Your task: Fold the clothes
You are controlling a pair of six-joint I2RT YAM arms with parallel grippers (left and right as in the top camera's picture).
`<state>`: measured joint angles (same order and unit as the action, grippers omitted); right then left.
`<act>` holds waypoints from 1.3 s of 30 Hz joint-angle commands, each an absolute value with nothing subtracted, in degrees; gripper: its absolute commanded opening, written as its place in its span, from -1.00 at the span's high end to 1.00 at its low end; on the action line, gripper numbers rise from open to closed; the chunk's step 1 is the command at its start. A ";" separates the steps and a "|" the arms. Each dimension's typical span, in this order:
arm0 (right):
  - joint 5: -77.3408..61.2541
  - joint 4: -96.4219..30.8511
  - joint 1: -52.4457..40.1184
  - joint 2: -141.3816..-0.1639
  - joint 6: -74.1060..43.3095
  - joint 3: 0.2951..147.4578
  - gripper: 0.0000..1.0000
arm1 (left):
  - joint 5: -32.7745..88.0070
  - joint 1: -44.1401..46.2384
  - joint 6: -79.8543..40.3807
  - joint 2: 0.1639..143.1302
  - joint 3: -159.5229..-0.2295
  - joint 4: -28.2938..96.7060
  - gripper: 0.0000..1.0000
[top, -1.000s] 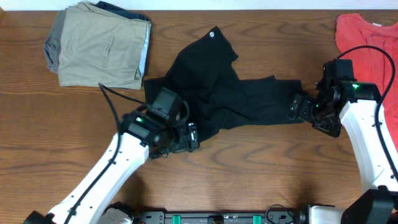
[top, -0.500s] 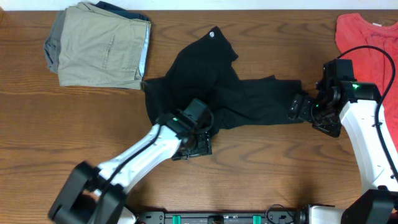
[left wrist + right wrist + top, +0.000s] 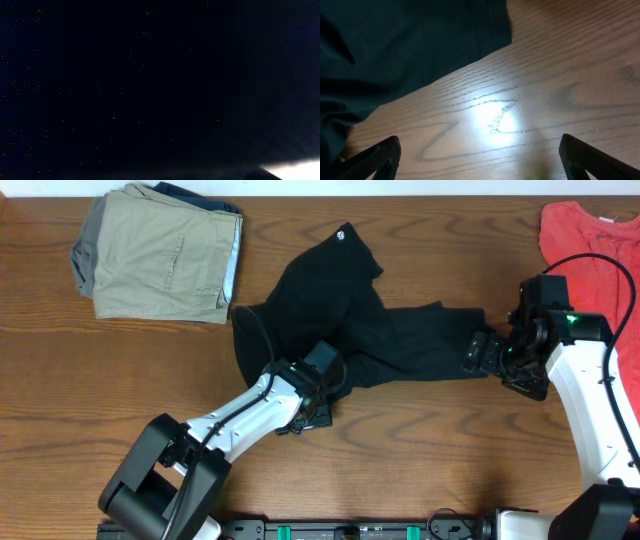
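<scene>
Wood table (image 3: 420,470) comes first, and on it the left gripper (image 3: 312,415) is at the near edge of the black clothes (image 3: 340,310). Its own camera sees only dark cloth, so I cannot tell if it is spread or pinching. Off to the right, the right gripper (image 3: 478,353) sits at the end of one black leg with its fingers (image 3: 380,155) spread wide and bare table between them. The clothes lie crumpled in the middle, their little white logo (image 3: 342,235) on the far side, and farther back are a folded tan pile (image 3: 160,255) on the left and a red top (image 3: 590,240) on the right.
</scene>
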<state>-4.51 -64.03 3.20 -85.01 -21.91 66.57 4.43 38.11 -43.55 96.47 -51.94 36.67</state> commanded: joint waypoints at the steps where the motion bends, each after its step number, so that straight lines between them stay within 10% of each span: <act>1: -4.73 -64.05 3.68 -84.99 -22.46 66.59 -0.98 | 1.65 38.13 -43.79 96.60 -51.48 36.45 -0.05; 9: -4.73 -64.05 3.68 -84.99 -22.46 66.59 -0.99 | 2.17 38.13 -43.77 96.42 -51.68 37.41 0.88; 39: -4.05 -57.19 3.68 -84.99 -24.40 66.67 -0.98 | -3.73 38.11 -43.64 82.85 -52.18 57.36 0.88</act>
<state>-2.94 -56.47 3.20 -85.01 -22.83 66.57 -2.11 38.11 -43.51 83.13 -52.03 56.64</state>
